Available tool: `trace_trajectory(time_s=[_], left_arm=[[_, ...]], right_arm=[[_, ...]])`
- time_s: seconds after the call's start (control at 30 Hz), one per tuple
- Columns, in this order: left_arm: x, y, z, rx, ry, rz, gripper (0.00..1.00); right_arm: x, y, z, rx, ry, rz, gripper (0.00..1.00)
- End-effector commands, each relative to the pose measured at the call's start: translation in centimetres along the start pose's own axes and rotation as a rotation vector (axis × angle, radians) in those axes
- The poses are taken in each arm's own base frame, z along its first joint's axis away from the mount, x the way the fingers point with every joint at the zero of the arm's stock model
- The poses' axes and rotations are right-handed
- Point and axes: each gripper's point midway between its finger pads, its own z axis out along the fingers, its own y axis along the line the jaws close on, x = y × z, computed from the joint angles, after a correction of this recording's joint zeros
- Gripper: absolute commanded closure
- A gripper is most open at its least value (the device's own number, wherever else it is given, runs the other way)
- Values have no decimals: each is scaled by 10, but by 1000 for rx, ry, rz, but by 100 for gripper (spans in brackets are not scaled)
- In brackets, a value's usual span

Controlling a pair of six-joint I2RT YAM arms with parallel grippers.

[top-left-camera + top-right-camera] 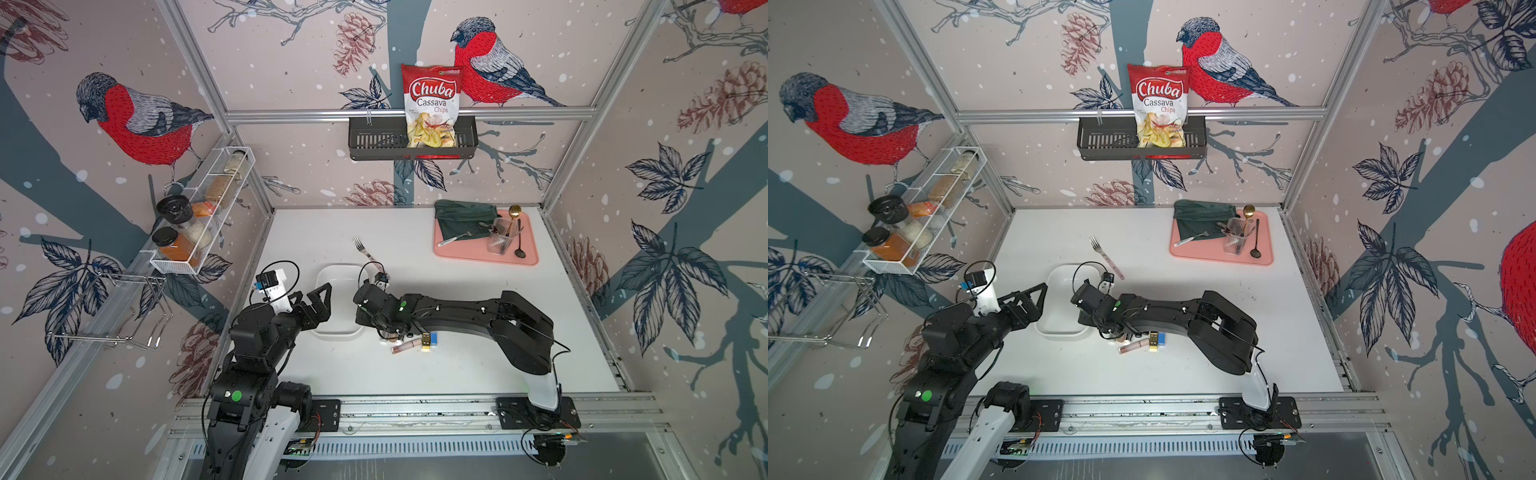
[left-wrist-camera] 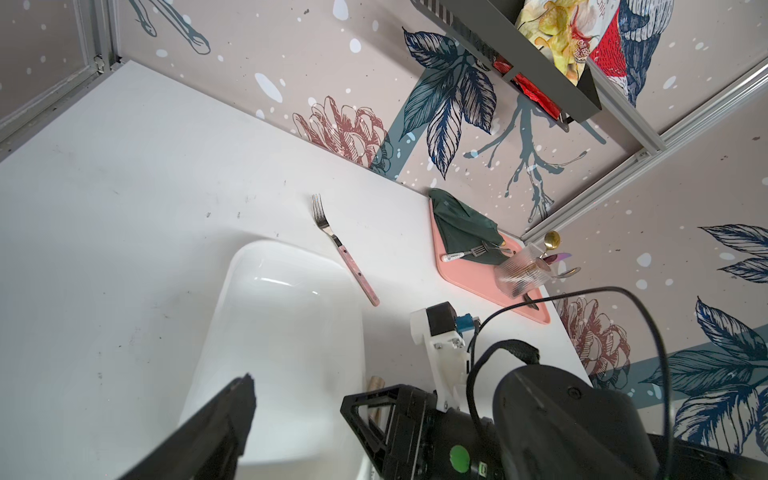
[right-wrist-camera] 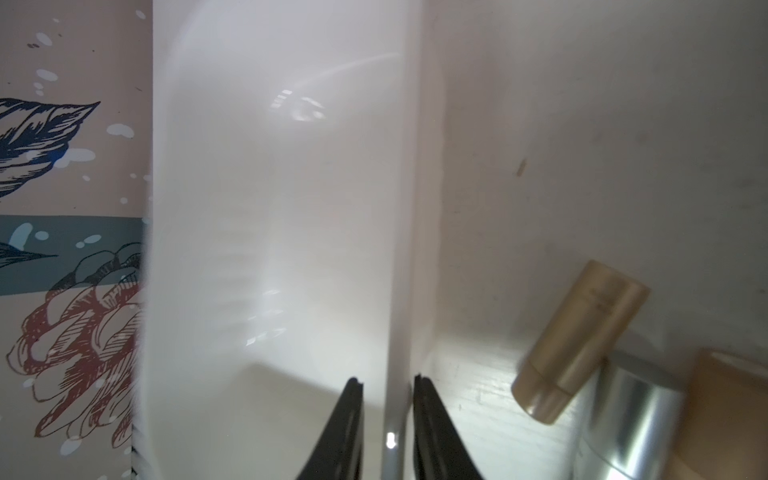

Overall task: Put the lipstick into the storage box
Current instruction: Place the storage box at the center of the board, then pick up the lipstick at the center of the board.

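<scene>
Storage box (image 1: 340,286): centre-left in both top views, on the tabletop (image 1: 415,374); its visible floor is bare.
Lipstick (image 3: 582,340): gold tube, lower right of the right wrist view, lying on the tabletop just outside the box wall.
Right claw (image 3: 386,380): fingers slightly parted, astride the box wall; no lipstick held.
Left claw (image 1: 325,304): spread wide at the box's left edge, empty.
Progress: judged early; pick-up and placing both remain.

Top views high overhead, wrist views near, sharing storage box (image 2: 286,316)
</scene>
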Motion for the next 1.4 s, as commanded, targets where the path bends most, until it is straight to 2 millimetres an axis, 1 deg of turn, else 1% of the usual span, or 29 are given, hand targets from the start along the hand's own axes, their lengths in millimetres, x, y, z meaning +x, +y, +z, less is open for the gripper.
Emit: trace_trajectory(time_s=[0.0,0.1,0.17,0.27,0.33,0.43,0.47,0.5,0.53,0.6,0.67,0.7,0.77,0.83,0.9,0.97,1.0,1.07,1.17,1.3,1.37], left_arm=[[1,2,1,-8,-3,-3,4],[3,3,2,-8,3,-4,4],[2,4,1,-13,0,-3,4],[2,5,0,-20,-1,-1,4],[1,5,1,-21,2,0,4],[2,3,4,-16,14,3,4],[3,3,6,-13,20,4,4],[4,2,8,-8,27,8,4],[5,2,10,-6,36,10,5],[8,2,15,1,58,17,8],[13,1,22,15,80,18,10],[16,1,26,21,95,13,10],[23,2,35,31,126,6,12],[29,1,42,47,151,-3,12],[35,-2,49,83,171,-12,13],[43,-6,55,122,201,-27,13],[49,-8,58,144,222,-37,13],[57,-14,62,183,249,-42,13],[68,-24,66,216,279,-31,13],[89,-43,72,250,337,7,13],[100,-48,76,244,365,35,13]], right_arm=[[-2,5,0,-20,-7,16,58],[-3,6,-3,-24,-9,14,52],[-5,9,-7,-35,-13,10,50],[-13,15,-19,-48,-41,-10,49],[-24,18,-34,-50,-81,-27,47],[-45,17,-63,-55,-160,-55,43],[-55,18,-77,-66,-192,-65,40],[-62,14,-86,-75,-213,-81,36],[-71,14,-99,-97,-235,-94,33],[-88,1,-120,-121,-256,-104,25],[-103,-18,-139,-162,-258,-109,23],[-111,-33,-149,-171,-261,-100,22],[-120,-59,-166,-181,-267,-116,19],[-125,-93,-183,-109,-272,-115,18],[-120,-123,-199,-26,-257,-141,18],[-111,-152,-209,71,-238,-136,18],[-104,-163,-212,103,-225,-138,18],[-87,-179,-214,138,-185,-128,17],[-60,-193,-207,147,-122,-110,17],[-24,-200,-186,161,-39,-126,18],[-13,-203,-176,186,-2,-141,19]])
